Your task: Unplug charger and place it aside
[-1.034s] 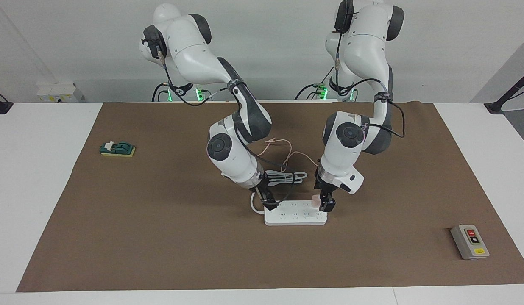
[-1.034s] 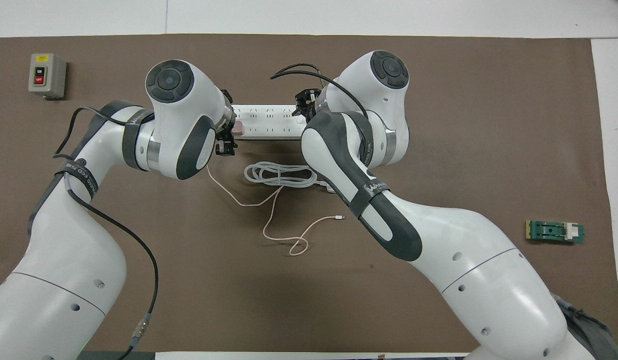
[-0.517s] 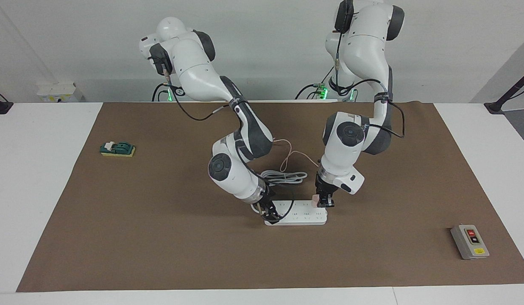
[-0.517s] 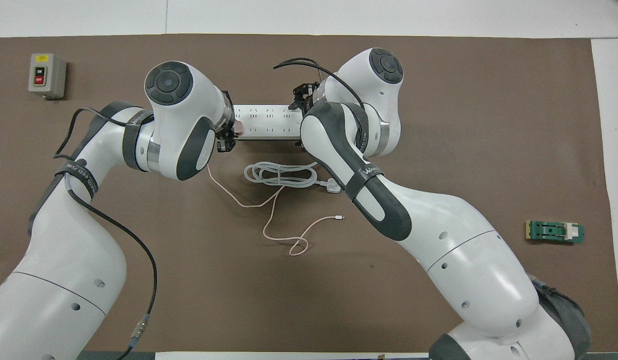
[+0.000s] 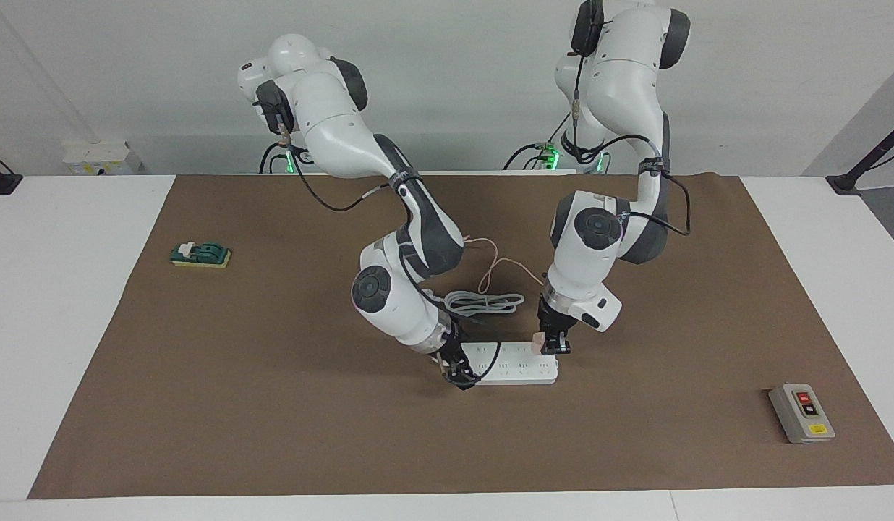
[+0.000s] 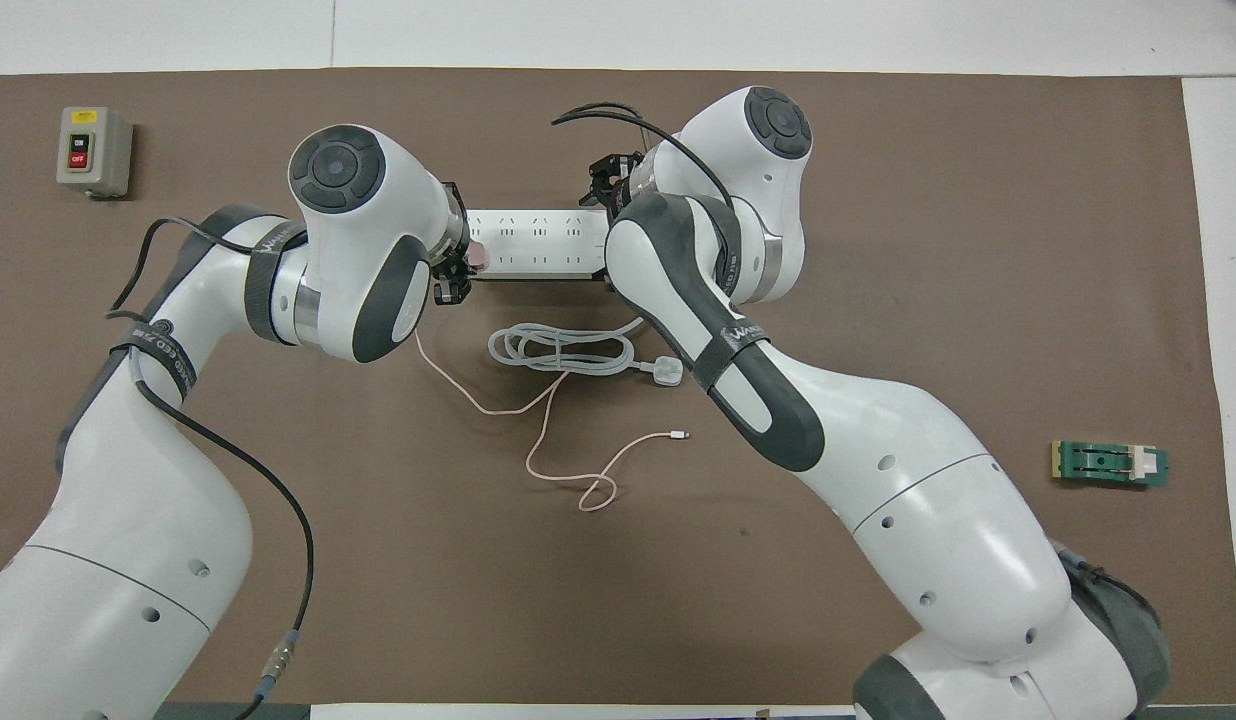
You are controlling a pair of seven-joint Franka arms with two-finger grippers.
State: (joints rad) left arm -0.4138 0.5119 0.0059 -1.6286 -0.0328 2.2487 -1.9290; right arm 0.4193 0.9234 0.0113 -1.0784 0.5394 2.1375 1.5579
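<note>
At the middle of the bench (image 5: 78,325), on a brown mat (image 5: 273,420), a white power strip (image 5: 516,365) lies flat with a gripper at each end of it. The left gripper (image 5: 552,347) points straight down at the end toward the left arm, its fingers closed on the charger (image 5: 537,342), a small pale-pink cube sitting on the strip's top face. From beneath that gripper the charger's thin pink cable (image 6: 538,430) trails toward the robots and ends in a loose loop on the mat. The right gripper (image 5: 460,376) is tilted down at the strip's other end, resting against that end; its fingers are fully parted. Between the two grippers, a little nearer the robots, the strip's thick white cord (image 6: 563,350) lies coiled. A grey button box (image 5: 801,413) sits well away from the left gripper, toward the left arm's end, and a green block (image 5: 201,254) sits well away from the right gripper, toward the right arm's end.
</note>
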